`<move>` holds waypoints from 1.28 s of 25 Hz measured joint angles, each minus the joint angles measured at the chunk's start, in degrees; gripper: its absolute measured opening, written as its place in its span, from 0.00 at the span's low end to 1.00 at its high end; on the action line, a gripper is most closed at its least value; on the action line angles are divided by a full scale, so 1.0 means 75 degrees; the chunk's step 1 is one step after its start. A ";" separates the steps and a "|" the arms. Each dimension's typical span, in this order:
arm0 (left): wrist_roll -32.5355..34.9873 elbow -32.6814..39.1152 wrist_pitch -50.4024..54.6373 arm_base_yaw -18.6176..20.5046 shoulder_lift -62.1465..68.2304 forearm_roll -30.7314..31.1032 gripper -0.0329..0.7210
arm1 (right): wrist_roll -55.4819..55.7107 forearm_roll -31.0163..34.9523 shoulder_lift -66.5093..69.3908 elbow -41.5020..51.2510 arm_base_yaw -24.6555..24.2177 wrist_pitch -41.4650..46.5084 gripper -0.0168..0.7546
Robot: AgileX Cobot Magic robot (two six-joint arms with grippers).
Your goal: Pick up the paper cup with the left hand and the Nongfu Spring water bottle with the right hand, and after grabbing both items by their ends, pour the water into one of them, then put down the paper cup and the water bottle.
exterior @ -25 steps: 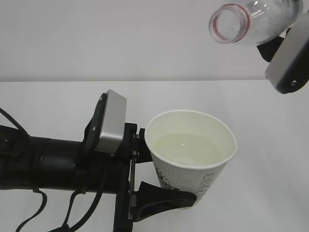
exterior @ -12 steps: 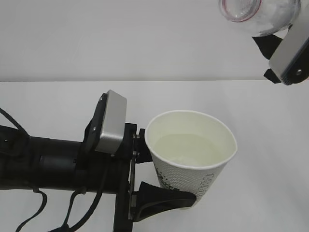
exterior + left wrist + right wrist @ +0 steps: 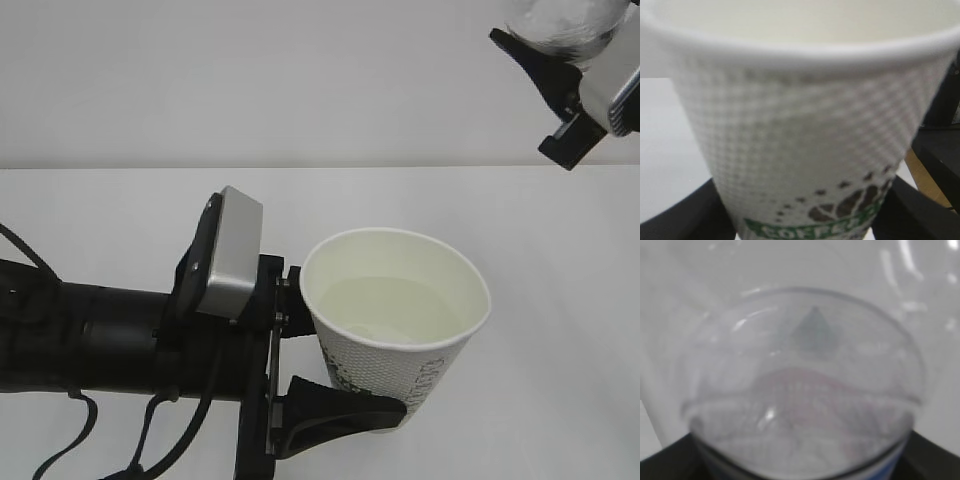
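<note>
Black forked fingers [image 3: 335, 410] of left hand [image 3: 340, 345] clamped on small white tapered paper cup [image 3: 400, 345], water [image 3: 390, 308] pooled inside. Right hand [image 3: 565, 85] closed round clear plastic Nongfu Spring water bottle [image 3: 805, 390], top right, no longer tipped down. Green lettering legible only at left wrist. White table [image 3: 560, 220], pale wall [image 3: 250, 80].

The paper cup [image 3: 400, 330] is white with tiny grey dots, brown spots and a green band. The left hand [image 3: 335, 410] is black — with a grey block [image 3: 228, 255] on top. The water bottle [image 3: 800, 375] is clear.
</note>
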 joint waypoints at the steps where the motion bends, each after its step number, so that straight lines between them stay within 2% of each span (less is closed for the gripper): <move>1: 0.0000 0.0000 0.0000 0.0000 0.0000 0.0000 0.73 | 0.0134 0.0000 0.0000 0.0000 0.0000 0.0000 0.65; 24: 0.0000 0.0000 0.0000 0.0000 0.0000 0.0000 0.73 | 0.3282 0.0000 0.0000 0.0000 0.0000 0.0014 0.65; 32: 0.0000 0.0000 0.0000 0.0000 0.0000 0.0000 0.73 | 0.3879 0.0000 0.0000 0.0000 0.0000 0.0014 0.65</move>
